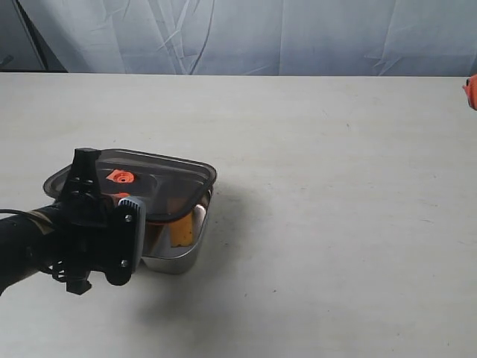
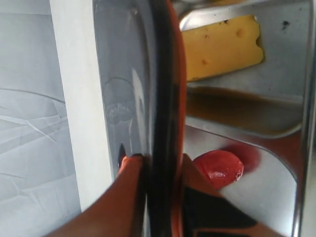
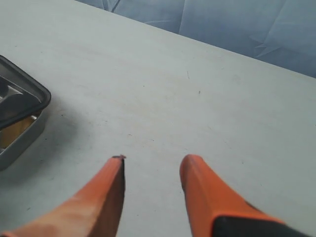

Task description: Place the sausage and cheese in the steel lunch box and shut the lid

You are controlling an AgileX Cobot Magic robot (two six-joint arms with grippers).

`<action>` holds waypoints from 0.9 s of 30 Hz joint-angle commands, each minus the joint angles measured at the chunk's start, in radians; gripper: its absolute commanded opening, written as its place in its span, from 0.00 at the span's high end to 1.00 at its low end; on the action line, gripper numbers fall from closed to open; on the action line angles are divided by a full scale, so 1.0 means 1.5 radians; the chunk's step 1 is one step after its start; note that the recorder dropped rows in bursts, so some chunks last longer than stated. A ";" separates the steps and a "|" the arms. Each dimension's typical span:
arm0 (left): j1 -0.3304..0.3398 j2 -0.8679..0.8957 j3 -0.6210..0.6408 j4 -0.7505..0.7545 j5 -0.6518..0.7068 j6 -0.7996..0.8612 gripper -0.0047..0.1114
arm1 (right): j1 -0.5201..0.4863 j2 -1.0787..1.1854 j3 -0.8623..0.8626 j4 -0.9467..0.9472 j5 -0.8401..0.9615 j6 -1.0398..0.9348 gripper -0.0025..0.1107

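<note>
The steel lunch box (image 1: 177, 260) sits on the table at the left. The cheese (image 1: 182, 230) lies inside it. The left wrist view shows the cheese (image 2: 222, 47) in one compartment and the red sausage (image 2: 219, 168) in the other, across the divider (image 2: 247, 106). The dark lid (image 1: 160, 173) with its orange valve (image 1: 119, 177) hangs tilted over the box, with a gap on the side facing the camera. My left gripper (image 2: 158, 160) is shut on the lid's rim (image 2: 163, 74), one finger on each side. My right gripper (image 3: 152, 165) hovers open over bare table, off to one side of the box (image 3: 19, 138).
A pale table (image 1: 335, 186) runs to a creased blue-grey backdrop (image 1: 261, 33). Only an orange tip of the right gripper (image 1: 471, 91) shows at the far right edge of the exterior view. My left arm's black wrist (image 1: 93, 231) covers the box's near-left corner.
</note>
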 commanded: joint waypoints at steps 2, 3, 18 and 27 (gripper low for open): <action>-0.002 0.009 0.009 0.015 0.133 -0.005 0.82 | 0.000 -0.004 0.003 -0.009 0.003 -0.003 0.63; -0.002 0.009 0.009 0.015 0.135 -0.005 0.78 | 0.000 -0.004 0.003 -0.009 0.003 -0.003 0.63; -0.002 -0.017 -0.002 0.015 0.162 -0.008 0.58 | 0.000 -0.004 0.003 -0.014 0.001 -0.003 0.63; -0.002 -0.067 -0.011 0.015 0.202 -0.008 0.58 | 0.000 -0.004 0.003 -0.019 -0.001 -0.005 0.63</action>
